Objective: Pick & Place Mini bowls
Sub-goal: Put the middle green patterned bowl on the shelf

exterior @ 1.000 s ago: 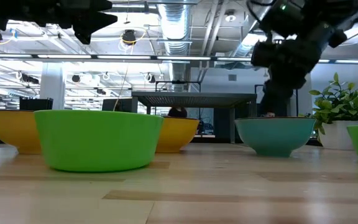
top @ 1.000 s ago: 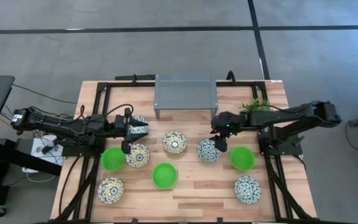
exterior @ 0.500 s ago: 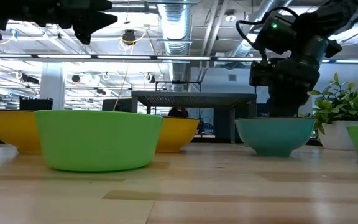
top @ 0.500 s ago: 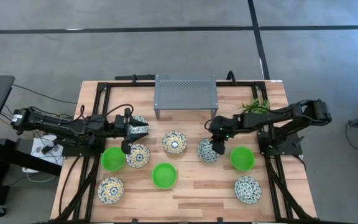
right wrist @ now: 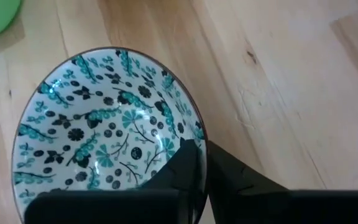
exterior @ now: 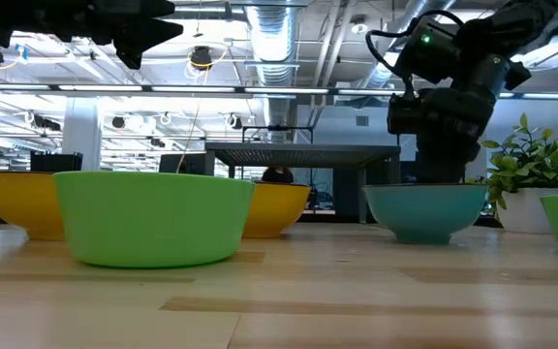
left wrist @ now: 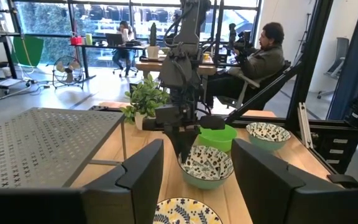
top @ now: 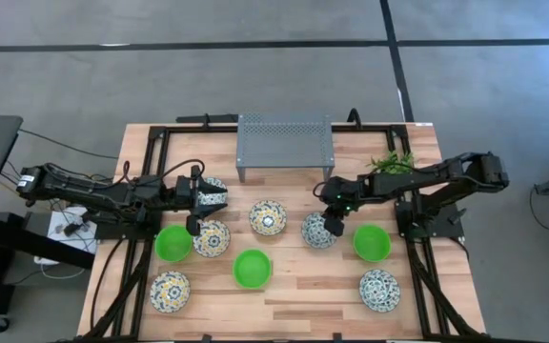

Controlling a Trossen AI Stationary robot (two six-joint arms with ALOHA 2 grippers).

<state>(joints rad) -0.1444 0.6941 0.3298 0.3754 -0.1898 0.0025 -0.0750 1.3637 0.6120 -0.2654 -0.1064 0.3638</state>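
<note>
The bench (top: 294,195) carries a grey rack (top: 285,143) at its far edge and a plant (top: 392,161) at the far right. Bowls are spread across its middle and near side: three plain green ones (top: 253,268) and several patterned ones.

The right arm reaches in over a teal patterned bowl (top: 316,232) right of centre. Its right end effector (top: 333,225) sits at that bowl's rim; the right wrist view shows one finger (right wrist: 185,165) inside the bowl and the other outside, pinched narrowly on the wall, the bowl resting on the bench.

The left end effector (top: 196,198) hangs over the left side, fingers partly open and holding nothing, with a patterned bowl (top: 214,188) just beside it.
</note>
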